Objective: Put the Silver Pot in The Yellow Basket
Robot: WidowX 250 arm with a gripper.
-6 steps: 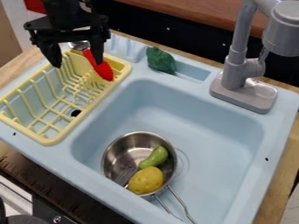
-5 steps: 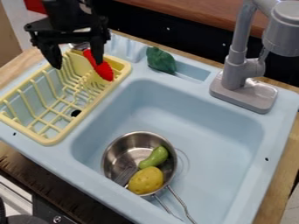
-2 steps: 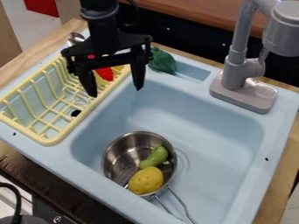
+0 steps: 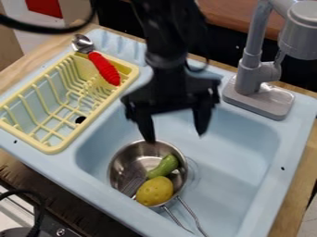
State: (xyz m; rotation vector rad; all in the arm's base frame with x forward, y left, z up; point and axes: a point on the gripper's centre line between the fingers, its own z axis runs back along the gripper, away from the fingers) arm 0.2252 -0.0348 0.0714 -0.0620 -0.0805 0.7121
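Observation:
The black gripper (image 4: 175, 138) hangs over the sink with its two fingers spread wide and nothing between them, above and behind the pot's far rim. A silver pot (image 4: 136, 155) rests on the sink floor near the front left, its wire handle pointing to the lower right. Inside the pot lie a green vegetable (image 4: 163, 166), a yellow potato (image 4: 155, 190) and what looks like a fork. The yellow basket (image 4: 57, 144) is a dish rack on the ledge left of the sink; a red-handled utensil (image 4: 104, 68) leans over its back end.
A grey faucet (image 4: 250, 88) stands at the sink's back right corner, a tall obstacle. The light blue basin (image 4: 229, 166) surrounds the pot, and its raised wall separates it from the rack.
The gripper has moved right and toward the camera, from above the rack to over the sink near the pot. Its fingers stay apart. The pot and rack have not moved.

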